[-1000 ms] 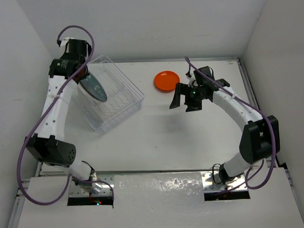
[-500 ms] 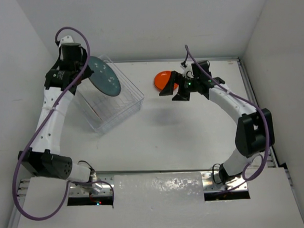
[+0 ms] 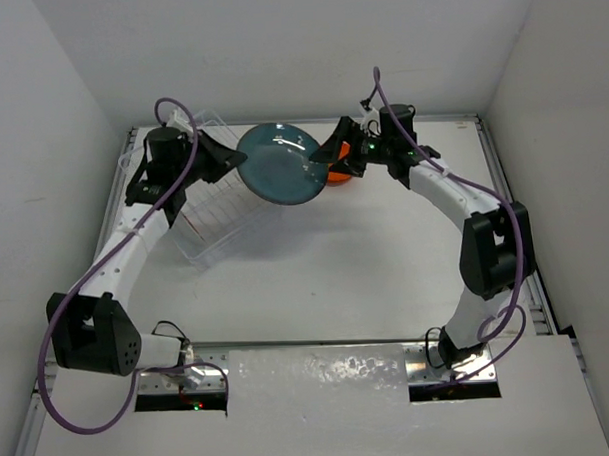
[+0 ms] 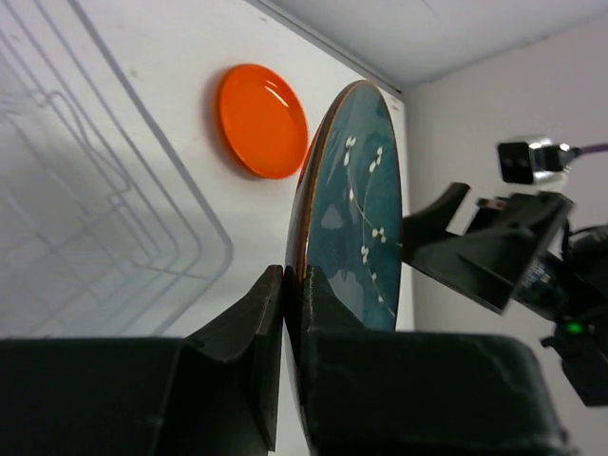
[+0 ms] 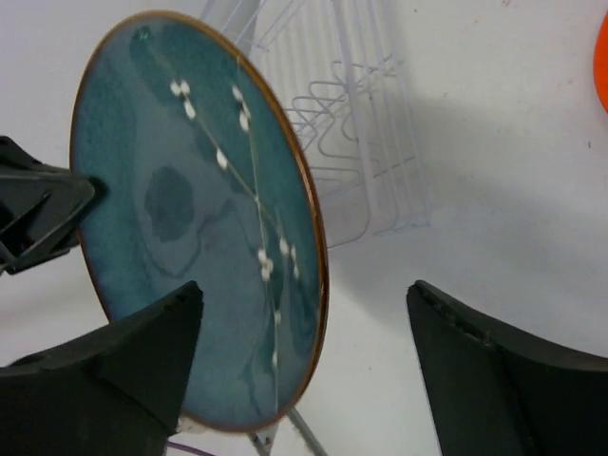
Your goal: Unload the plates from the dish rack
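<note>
My left gripper (image 3: 232, 158) is shut on the rim of a dark teal plate (image 3: 280, 164) with small white flowers and holds it in the air right of the dish rack (image 3: 219, 226). The plate shows nearly edge-on in the left wrist view (image 4: 356, 204) and covers the left half of the right wrist view (image 5: 199, 209). My right gripper (image 3: 324, 159) is open, its jaws wide apart on either side of the plate's far edge, not touching it. A bright orange plate (image 4: 260, 120) lies flat on the table behind, mostly hidden in the top view (image 3: 341, 175).
The clear rack stands at the back left, its wire slots showing in the wrist views (image 5: 332, 104). White walls close in the table on three sides.
My left arm has swung the teal plate out of the rack and to the right. My right gripper has moved left to meet the plate, above the orange plate.
</note>
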